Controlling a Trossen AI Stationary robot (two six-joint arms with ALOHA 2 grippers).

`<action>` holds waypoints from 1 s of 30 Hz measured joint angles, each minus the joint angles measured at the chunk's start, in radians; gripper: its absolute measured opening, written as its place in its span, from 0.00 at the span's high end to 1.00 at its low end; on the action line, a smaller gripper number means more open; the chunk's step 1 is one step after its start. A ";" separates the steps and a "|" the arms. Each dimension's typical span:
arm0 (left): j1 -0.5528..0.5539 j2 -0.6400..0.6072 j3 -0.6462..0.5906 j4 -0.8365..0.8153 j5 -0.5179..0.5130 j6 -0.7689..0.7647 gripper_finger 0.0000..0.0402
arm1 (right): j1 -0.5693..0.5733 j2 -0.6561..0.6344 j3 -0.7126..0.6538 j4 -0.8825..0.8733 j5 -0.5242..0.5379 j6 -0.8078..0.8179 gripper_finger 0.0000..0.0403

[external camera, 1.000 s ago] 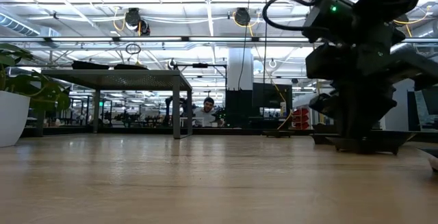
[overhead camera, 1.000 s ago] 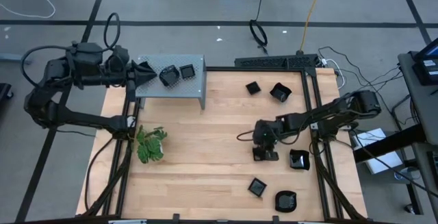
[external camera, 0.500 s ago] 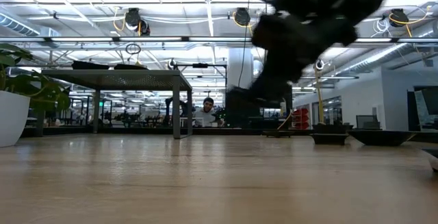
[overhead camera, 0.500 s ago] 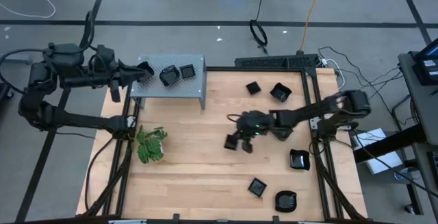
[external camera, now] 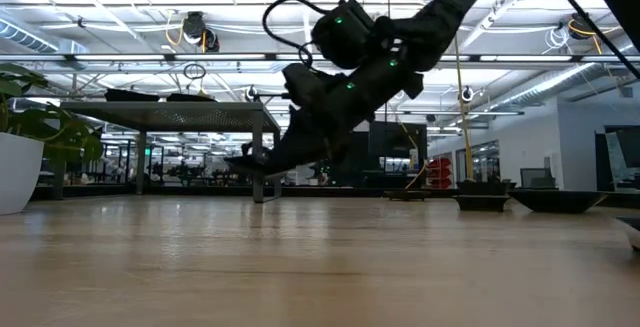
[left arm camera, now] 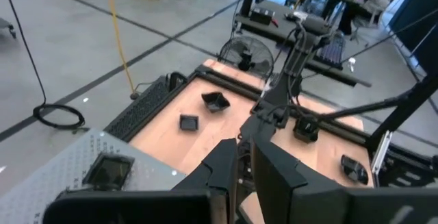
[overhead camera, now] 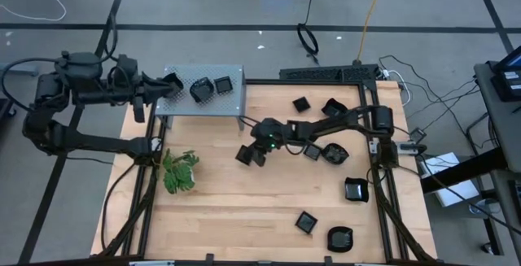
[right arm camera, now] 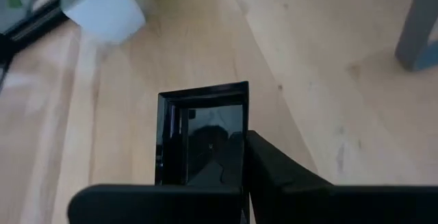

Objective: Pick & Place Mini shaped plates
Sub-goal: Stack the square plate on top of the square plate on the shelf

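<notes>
Above mid-table, right tool clamped on a square plate; no legible writing anywhere.

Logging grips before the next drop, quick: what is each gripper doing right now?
Left gripper: over the grey shelf, cannot tell.
Right gripper: shut on a square black plate, above the table.
</notes>
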 joint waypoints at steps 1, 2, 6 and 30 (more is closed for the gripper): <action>0.000 0.000 0.000 -0.006 0.001 0.000 0.88 | 0.000 0.007 0.005 -0.004 0.000 0.011 1.00; 0.000 0.001 0.000 -0.012 0.001 0.000 0.88 | 0.000 0.015 0.013 0.008 0.001 0.019 1.00; 0.000 0.001 0.000 -0.021 0.002 0.000 0.88 | 0.000 0.022 0.011 -0.018 0.003 0.028 0.98; 0.000 0.100 0.000 -0.021 0.094 0.274 0.88 | -0.024 -0.332 0.011 -0.392 0.076 -0.217 0.68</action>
